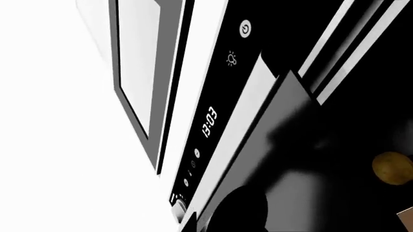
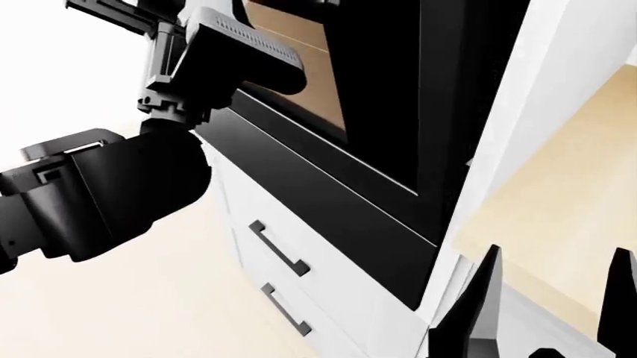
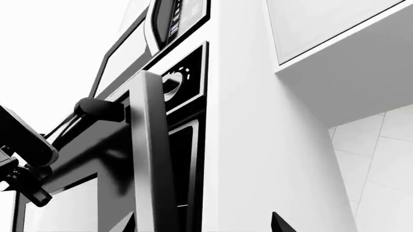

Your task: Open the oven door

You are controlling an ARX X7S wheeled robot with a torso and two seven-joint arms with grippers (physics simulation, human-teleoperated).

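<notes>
the oven door (image 3: 152,159) hangs partly open; my left tool's (image 2: 164,97) grip on it is hidden, and my right tool (image 2: 553,298) is spread and empty.

Strong, even light is rendered throughout, with no lamp visible. In the left wrist view, the area from 7 to 11 o'clock is blown out to pure white, and a soft, blurred shadow is cast across the oven door (image 1: 284,159) toward 5 o'clock. The display digits (image 1: 208,122) are kept sharp and legible. In the head view, a warm tan reflection is carried by the door's glass (image 2: 318,67), while the left arm (image 2: 100,194) is shown as near-featureless black. In the right wrist view, the sky-white background at 10 o'clock is overexposed; soft grey shading is laid under the upper cabinet (image 3: 348,72). Edges are crisp nearly everywhere.
</notes>
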